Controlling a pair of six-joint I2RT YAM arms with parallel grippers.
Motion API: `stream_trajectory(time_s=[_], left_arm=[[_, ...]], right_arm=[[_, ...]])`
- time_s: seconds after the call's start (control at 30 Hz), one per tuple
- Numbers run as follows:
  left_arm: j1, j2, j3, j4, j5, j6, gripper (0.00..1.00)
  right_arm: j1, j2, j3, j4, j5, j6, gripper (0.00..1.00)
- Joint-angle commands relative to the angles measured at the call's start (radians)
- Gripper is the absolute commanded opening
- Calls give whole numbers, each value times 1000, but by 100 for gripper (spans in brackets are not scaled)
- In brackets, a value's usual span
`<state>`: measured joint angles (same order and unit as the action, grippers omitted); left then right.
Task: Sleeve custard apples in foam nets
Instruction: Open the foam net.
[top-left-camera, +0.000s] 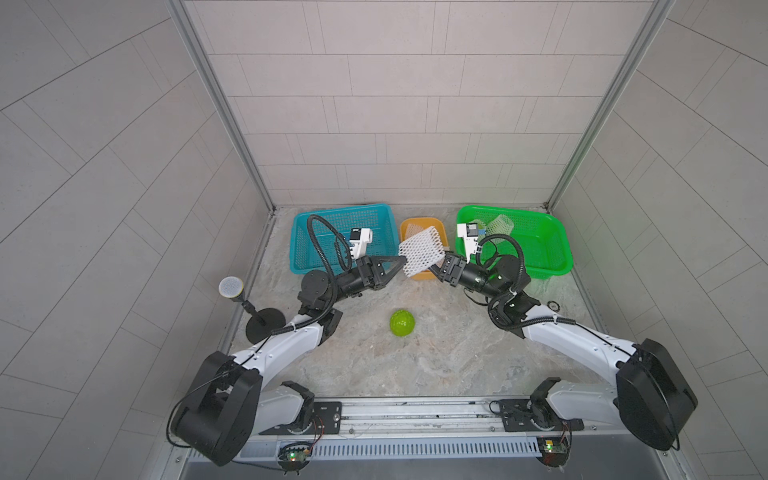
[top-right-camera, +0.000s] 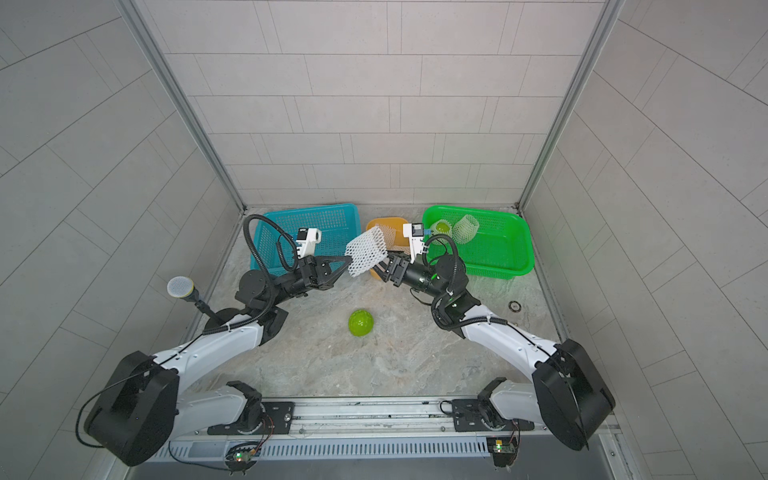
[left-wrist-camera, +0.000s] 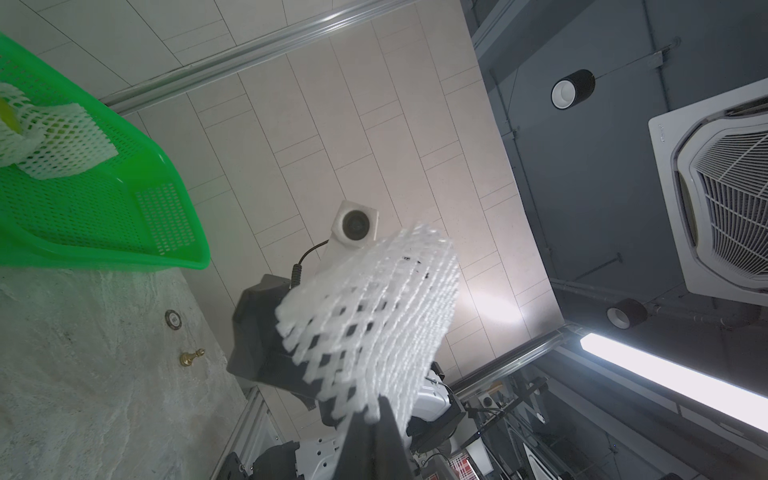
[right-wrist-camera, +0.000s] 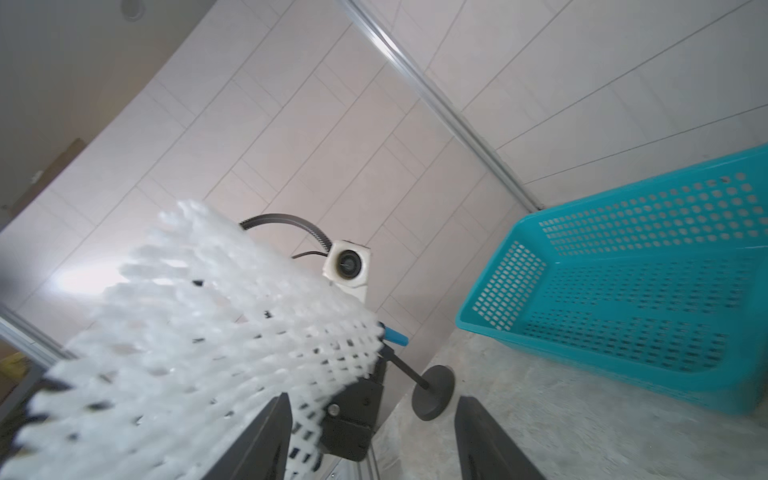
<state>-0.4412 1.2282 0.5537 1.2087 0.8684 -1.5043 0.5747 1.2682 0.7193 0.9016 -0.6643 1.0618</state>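
Note:
A white foam net (top-left-camera: 419, 253) (top-right-camera: 365, 251) hangs in the air in front of the orange basket, and my left gripper (top-left-camera: 403, 263) (left-wrist-camera: 374, 411) is shut on its edge. From the other side my right gripper (top-left-camera: 437, 266) (right-wrist-camera: 374, 401) stands open; the net (right-wrist-camera: 187, 332) lies against one finger and nothing is pinched. A bare green custard apple (top-left-camera: 402, 323) (top-right-camera: 361, 323) sits on the table between the arms. In the green basket lie a netted custard apple (top-right-camera: 441, 227) and another net (top-right-camera: 465, 228) (top-left-camera: 500, 225).
A blue basket (top-left-camera: 299, 232) (right-wrist-camera: 623, 291) stands at the back left, an orange basket (top-left-camera: 422, 275) with a foam net (top-left-camera: 411, 228) in the middle, and a green basket (top-left-camera: 548, 257) (left-wrist-camera: 104, 208) at the back right. A microphone on a stand (top-left-camera: 231, 286) is at the left, and a small ring (top-left-camera: 553, 305) lies at the right.

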Motion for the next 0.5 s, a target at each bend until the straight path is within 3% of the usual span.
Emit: stream_trajectory(time_s=[0.0, 0.23, 0.47], left_arm=[[-5, 1, -12, 87, 16, 7, 0], [-4, 11, 3, 98, 27, 3, 0], [4, -7, -18, 98, 9, 12, 0]], right_arm=[[27, 30, 34, 143, -91, 89, 69], [51, 61, 48, 156, -130, 92, 70], [38, 36, 36, 170, -142, 108, 63]])
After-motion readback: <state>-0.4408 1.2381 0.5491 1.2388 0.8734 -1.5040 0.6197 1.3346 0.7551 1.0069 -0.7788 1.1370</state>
